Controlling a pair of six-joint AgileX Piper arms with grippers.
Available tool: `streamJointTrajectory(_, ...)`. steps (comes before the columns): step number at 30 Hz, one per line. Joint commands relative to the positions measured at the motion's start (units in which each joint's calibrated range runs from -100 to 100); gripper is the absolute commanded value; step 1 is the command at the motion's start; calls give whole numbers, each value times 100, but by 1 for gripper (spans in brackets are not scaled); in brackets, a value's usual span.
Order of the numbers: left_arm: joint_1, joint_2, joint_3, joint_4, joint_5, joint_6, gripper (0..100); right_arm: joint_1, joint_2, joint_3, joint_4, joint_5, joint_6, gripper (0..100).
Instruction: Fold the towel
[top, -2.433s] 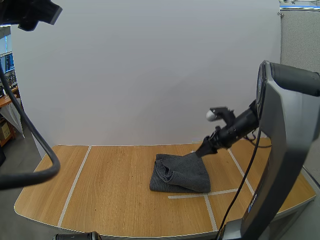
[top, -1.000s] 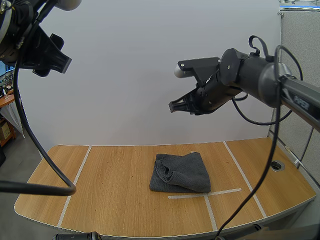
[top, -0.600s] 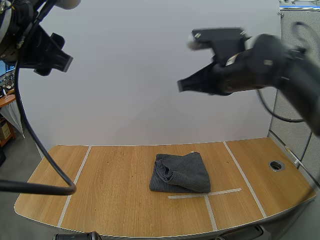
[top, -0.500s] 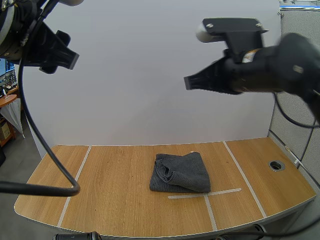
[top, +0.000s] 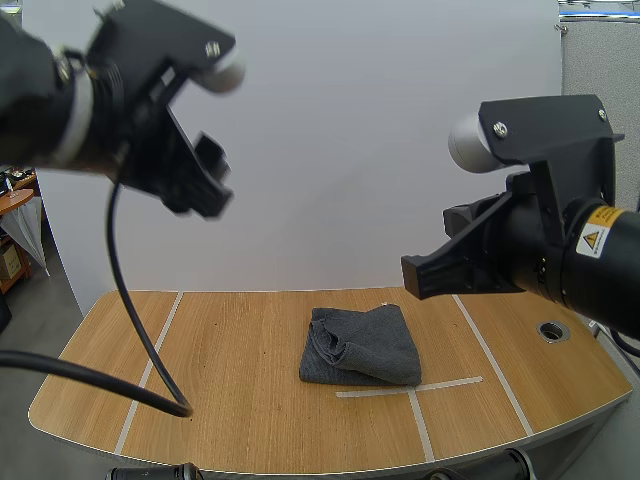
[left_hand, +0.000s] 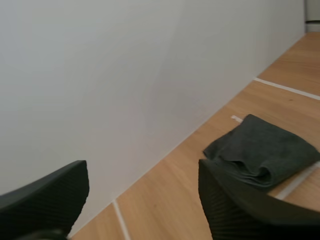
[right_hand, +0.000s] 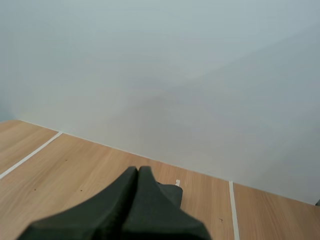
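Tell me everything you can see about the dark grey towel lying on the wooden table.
The towel is dark grey and looks like soft, thick cloth. It is folded into a rough, slightly lumpy square, with a rounded, rolled fold along one side and loose layers showing there. It lies flat near the middle of the wooden table, just behind a white tape line. Only the table touches it.

Your right arm (top: 545, 265) is a bulky matte-black cylinder with a yellow warning-triangle label (top: 592, 240). Your left arm (top: 150, 150) is black too, ringed by a pale grey band (top: 78, 118). The left gripper (left_hand: 142, 200) has black fingers (left_hand: 235, 210) with ribbed inner faces, and the right gripper (right_hand: 138, 176) is plain black.
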Motion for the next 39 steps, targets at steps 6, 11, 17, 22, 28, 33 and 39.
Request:
streamJointTrajectory(6, -17, 198, 2115, -1156, 0, 1449, 100, 270, -72, 19, -216, 1338, 22, 0)
streamJointTrajectory(11, -17, 198, 2886, -1131, 0, 1565, 100, 354, -72, 19, -149, 1455, 199, 0)
streamJointTrajectory(17, -17, 364, 3043, -1121, 0, 1586, 100, 354, -72, 19, -149, 1455, 352, 0)
streamJointTrajectory(22, -17, 1031, 3407, -1715, 0, 2382, 100, 321, -72, 19, -137, 1612, 353, 0)
streamJointTrajectory(28, -17, 2018, 3730, -2298, 0, 3230, 100, 234, -72, 19, -127, 1612, 353, 0)
streamJointTrajectory(33, -17, 2749, 3730, -2582, 0, 3789, 100, 164, -72, 19, -127, 1612, 353, 0)
streamJointTrajectory(39, -17, 3398, 3730, -2806, 0, 4099, 100, 164, -72, 19, -87, 1612, 353, 0)
